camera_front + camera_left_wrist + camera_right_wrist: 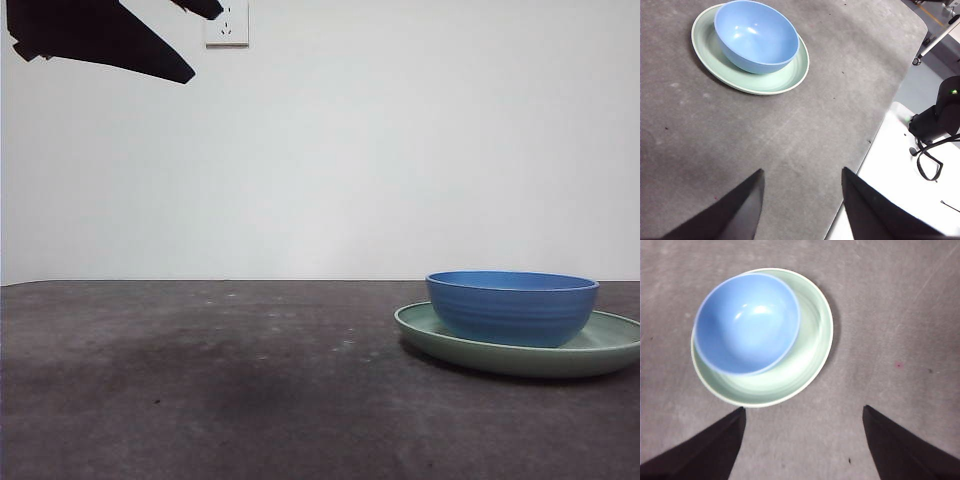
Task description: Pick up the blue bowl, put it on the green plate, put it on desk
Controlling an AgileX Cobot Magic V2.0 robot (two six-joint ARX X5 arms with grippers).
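The blue bowl (512, 308) stands upright inside the green plate (610, 345), which lies on the desk (200, 380) at the right. In the right wrist view the bowl (747, 322) sits off-centre on the plate (805, 365), and my right gripper (803, 407) hovers open high above them, holding nothing. My left gripper (802, 170) is open and empty too, well away from the bowl (756, 35) and plate (785, 75), near the desk's edge. A black arm part (100, 40) shows at the front view's top left.
A white wall socket (226, 22) is on the back wall. Past the desk's edge lies a white surface (890, 170) with a black cable (927, 160) and a black device (942, 112).
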